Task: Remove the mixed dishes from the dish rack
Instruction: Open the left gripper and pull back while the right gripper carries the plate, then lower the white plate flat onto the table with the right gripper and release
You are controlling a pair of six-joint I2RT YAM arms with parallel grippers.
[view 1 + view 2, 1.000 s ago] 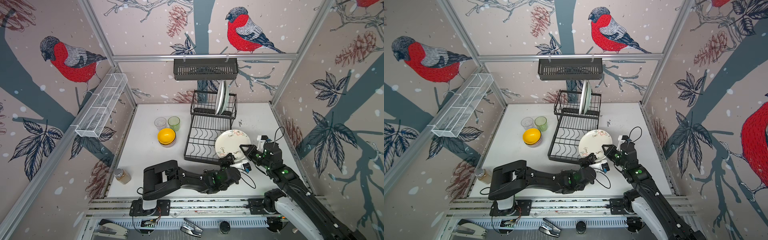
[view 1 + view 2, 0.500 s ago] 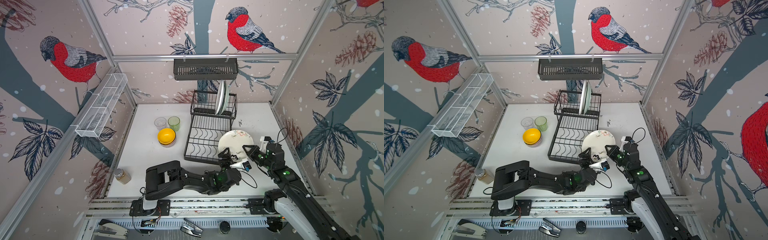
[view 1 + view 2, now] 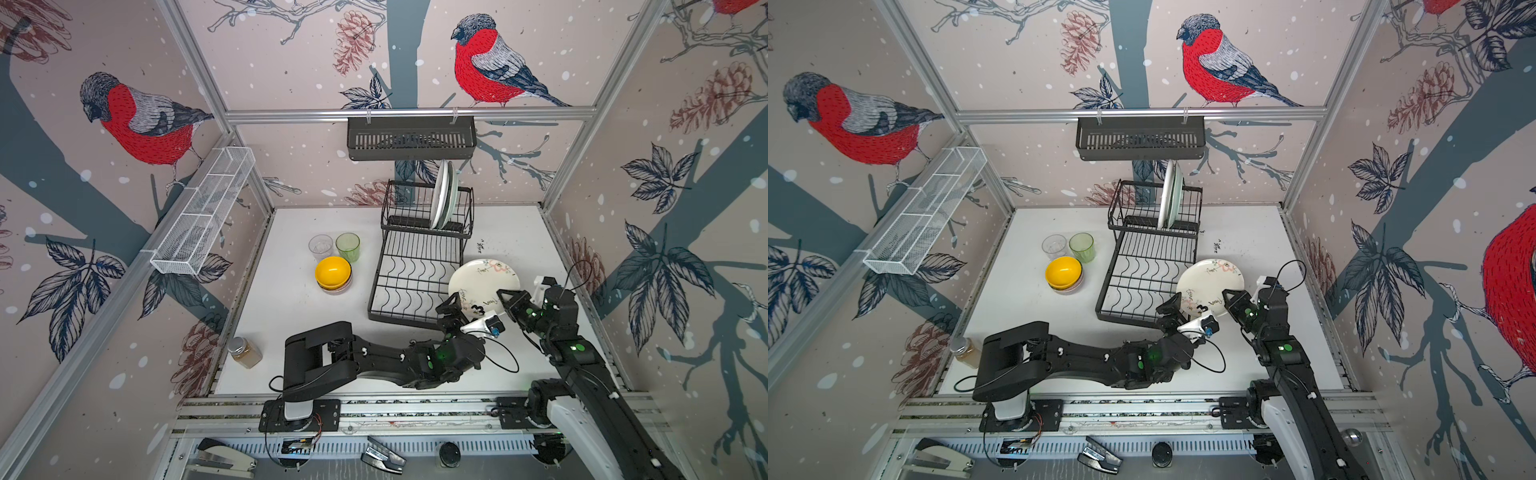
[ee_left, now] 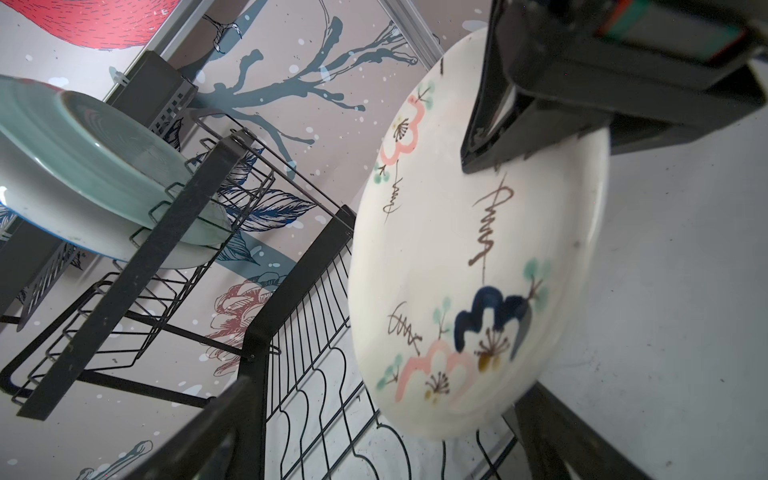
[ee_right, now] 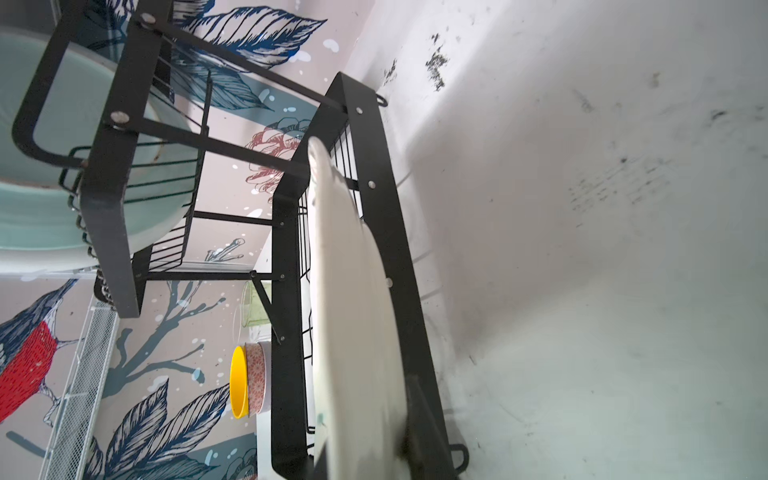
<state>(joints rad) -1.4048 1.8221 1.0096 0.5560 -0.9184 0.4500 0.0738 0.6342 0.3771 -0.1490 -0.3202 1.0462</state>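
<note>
- In both top views the right claw (image 3: 504, 296) is clenched on the near rim of the flowered plate (image 3: 482, 276), which is tilted beside the flat tray of the dish rack (image 3: 415, 266). The left claw (image 3: 456, 311) is released at its edge.
- Left wrist: the flowered plate (image 4: 478, 257) sits between wide-spread jaws.
- Right wrist: the flowered plate (image 5: 353, 299) shows edge-on against the rack's frame.

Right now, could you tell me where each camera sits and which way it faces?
Both top views: high in front, looking down on the dish rack; both arms show.
Left wrist: low, facing the flowered plate past the open left gripper.
Right wrist: along that plate's rim, clamped by the right gripper.
Shared: both wrist views show plate, rack.
</note>
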